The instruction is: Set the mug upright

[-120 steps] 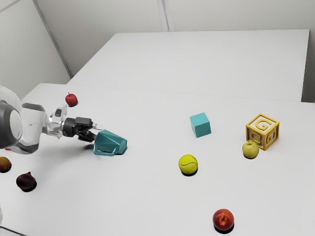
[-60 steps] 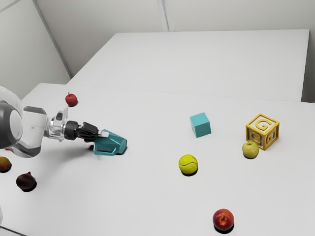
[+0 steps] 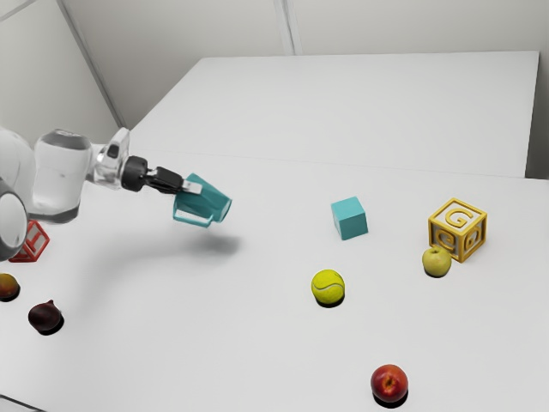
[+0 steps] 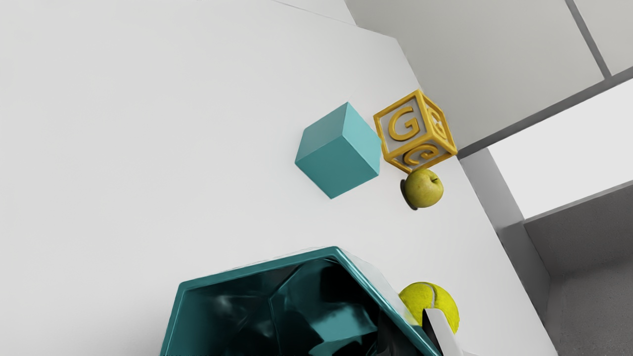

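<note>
**Mug Raised and Tilted in the Gripper**

Begin at the gripper (image 3: pixel 190 186): its fingers are clamped on the mug's wall, one inside the mouth, one outside. The mug (image 3: pixel 203 202) is off the table (image 3: pixel 274 343), tilted, mouth toward the gripper and base lower. This grip probably serves to leave the base free for seating. You will need to rotate the base fully downward before release; the smooth wall could slip or pivot. No brand is legible on the mug.

Farther out, the teal cube (image 3: pixel 350 218) and tennis ball (image 3: pixel 328 287) carry no readable text. Farthest, beside the yellow apple (image 4: pixel 423 188), the yellow-framed block (image 4: pixel 414 131) reads "G" on one face.
</note>
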